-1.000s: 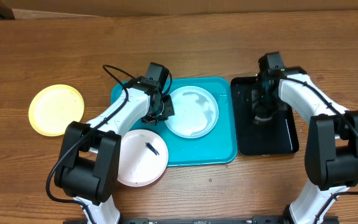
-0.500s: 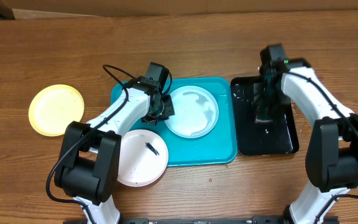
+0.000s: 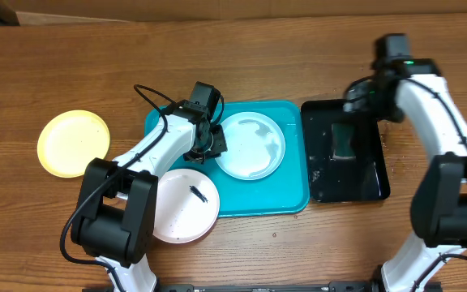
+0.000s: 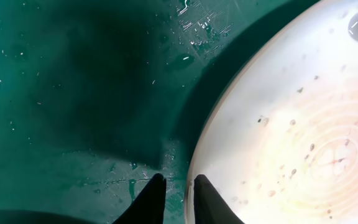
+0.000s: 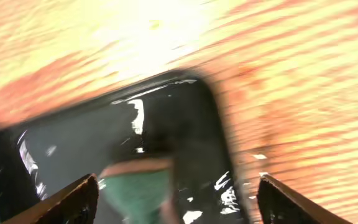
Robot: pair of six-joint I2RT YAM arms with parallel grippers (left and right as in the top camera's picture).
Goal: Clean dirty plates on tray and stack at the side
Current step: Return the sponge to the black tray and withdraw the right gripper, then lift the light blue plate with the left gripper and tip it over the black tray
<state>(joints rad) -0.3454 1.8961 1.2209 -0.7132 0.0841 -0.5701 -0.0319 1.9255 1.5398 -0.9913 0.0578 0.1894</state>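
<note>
On the turquoise tray (image 3: 286, 195) lies a white plate (image 3: 250, 145), wet and flat. My left gripper (image 3: 214, 143) sits low at that plate's left rim (image 4: 194, 155). Its fingertips (image 4: 156, 190) stand a little apart, one over the tray, one over the plate, with the rim in the gap. A white plate (image 3: 183, 205) with a dark smear overlaps the tray's front left corner. A yellow-green plate (image 3: 73, 143) rests on the table at far left. My right gripper (image 5: 178, 186) hangs wide open and empty above the black tray's far right part.
A glossy black tray (image 3: 370, 182) lies right of the turquoise one, with a green sponge (image 3: 344, 139) lying loose in it. That sponge (image 5: 138, 190) shows blurred below my right fingers. A cardboard edge runs along the table's far side.
My right gripper opened, left the green sponge on the black tray and rose toward the back right. The left arm stayed put while its jaws parted slightly.
</note>
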